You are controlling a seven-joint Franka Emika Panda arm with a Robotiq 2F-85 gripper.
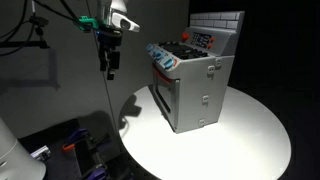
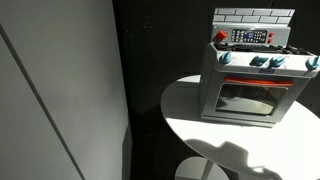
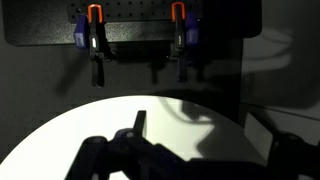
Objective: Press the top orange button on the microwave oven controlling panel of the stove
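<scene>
The toy stove (image 1: 195,85) is sitting on the round white desk (image 1: 250,130), approx. mid-desk. Its control panel (image 2: 252,37) is standing upright along the back edge, above the burners. The orange button (image 2: 222,36) is showing as a small reddish dot at 1 end of that panel, near the top; it's too small to tell its shape or whether it's raised.

The claw (image 1: 109,62) is hanging in the air off the desk edge, well apart from the stove and pointing down. Can't tell if it's spread wide or pinched narrow, since the fingers are reading as 1 dark shape in an exterior view and a murky mass at the bottom of the wrist view. It doesn't seem to be carrying anything. The wrist cam is looking across the desk at 2 clamps (image 3: 96,40) on a dark pegboard (image 3: 135,12), w/ the stove not in that view.

Handling, as a judgement: the stove is looking like light hollow plastic, rigid but prob. easy to shove or tip backward. There's nothing to grip here, so the contact pt is the button face itself, w/ 1 fingertip pushing square-on & gently. Pushing too hard or off-centre is risking sliding the whole stove on the smooth desk.
</scene>
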